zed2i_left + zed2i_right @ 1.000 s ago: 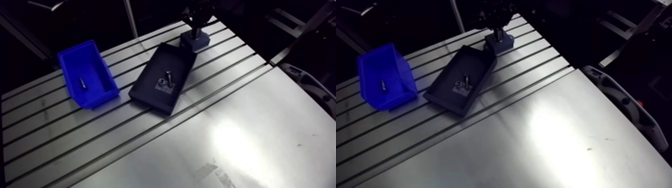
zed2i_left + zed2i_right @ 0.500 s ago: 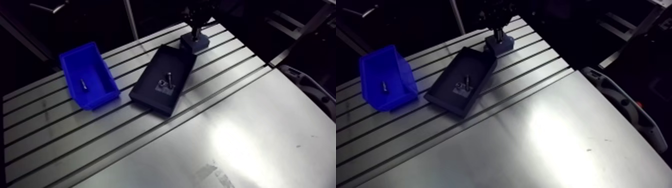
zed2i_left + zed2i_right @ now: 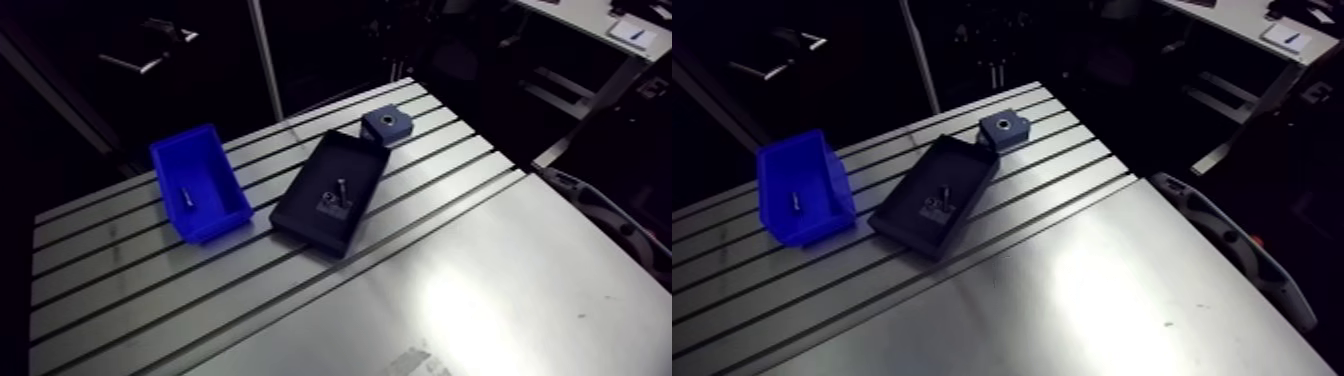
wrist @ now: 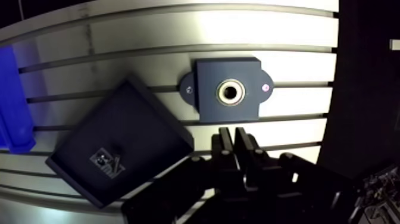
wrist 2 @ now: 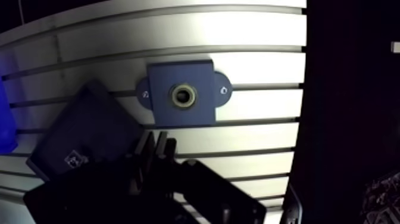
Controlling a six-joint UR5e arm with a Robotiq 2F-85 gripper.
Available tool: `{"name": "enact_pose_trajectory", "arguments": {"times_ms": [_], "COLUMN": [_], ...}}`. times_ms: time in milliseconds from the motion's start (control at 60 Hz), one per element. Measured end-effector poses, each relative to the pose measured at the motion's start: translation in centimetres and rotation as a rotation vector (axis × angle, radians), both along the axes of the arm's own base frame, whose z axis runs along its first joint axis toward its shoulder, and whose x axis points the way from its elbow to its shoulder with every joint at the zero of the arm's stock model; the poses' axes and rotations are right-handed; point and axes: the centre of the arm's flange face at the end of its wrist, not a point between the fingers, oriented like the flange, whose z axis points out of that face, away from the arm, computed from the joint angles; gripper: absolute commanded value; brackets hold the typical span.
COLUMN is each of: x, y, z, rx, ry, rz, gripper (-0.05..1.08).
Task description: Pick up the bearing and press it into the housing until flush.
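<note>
The dark blue housing block lies on the slotted table, seen ahead of my gripper in the wrist view. A metal bearing ring sits in its centre bore and looks level with the top face. My gripper hangs above the table, short of the housing, with its two dark fingers pressed together and nothing between them. In the arm view the housing stands alone near the table's far edge, with no gripper touching it.
A black tray holding a small metal bracket and pin lies beside the housing. A blue bin with a single bolt in it stands further left. The table's far edge runs just behind the housing.
Earlier the gripper stood down on the housing; now it has lifted clear, leaving the bearing in the bore. The arm camera has shifted with the arm.
</note>
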Motion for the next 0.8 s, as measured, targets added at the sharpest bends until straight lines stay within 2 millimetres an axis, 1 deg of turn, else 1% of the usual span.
{"name": "enact_pose_trajectory", "arguments": {"times_ms": [200,583,800], "x": [-0.1,-1.2,-1.3], "y": [-3.0,-9.3,-13.1], "z": [2.6,6.3,8.5], "rx": [-0.005,0.005,0.012], "ry": [-0.011,-0.005,0.0], "rz": [0.019,0.03,0.036], "gripper": [0.0,0.0,0.0]}}
